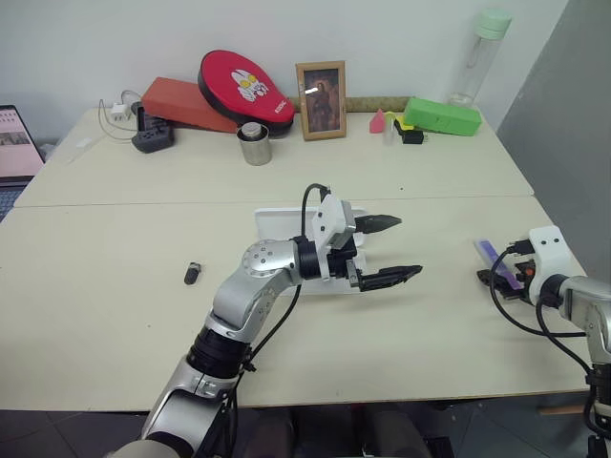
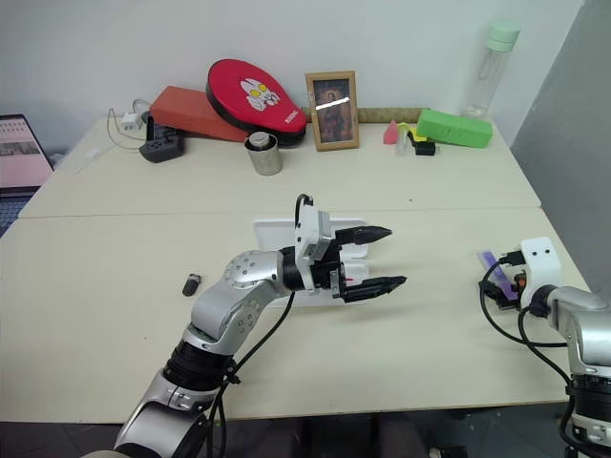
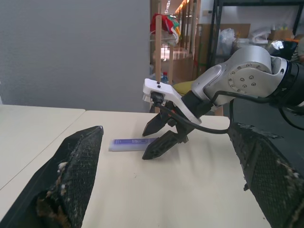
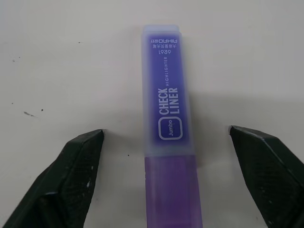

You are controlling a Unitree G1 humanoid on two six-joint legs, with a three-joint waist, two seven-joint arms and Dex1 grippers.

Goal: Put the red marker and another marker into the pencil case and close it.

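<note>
The purple highlighter (image 4: pixel 168 142) lies flat on the table (image 1: pixel 115 315), between the two spread fingers of the right gripper (image 1: pixel 503 279), touching neither. The right jaws stand apart and empty. The pencil case (image 1: pixel 279 227) lies well apart from the highlighter, toward the table's middle. The left gripper (image 1: pixel 393 250) hovers beside the case on the highlighter's side, jaws wide, holding nothing.

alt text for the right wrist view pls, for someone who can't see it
A purple highlighter lies flat on a pale table, lengthwise between the two black fingers of the right hand, which stand open on either side without touching it. Its label reads "Jumbo Check Liner Highlighter".
</note>
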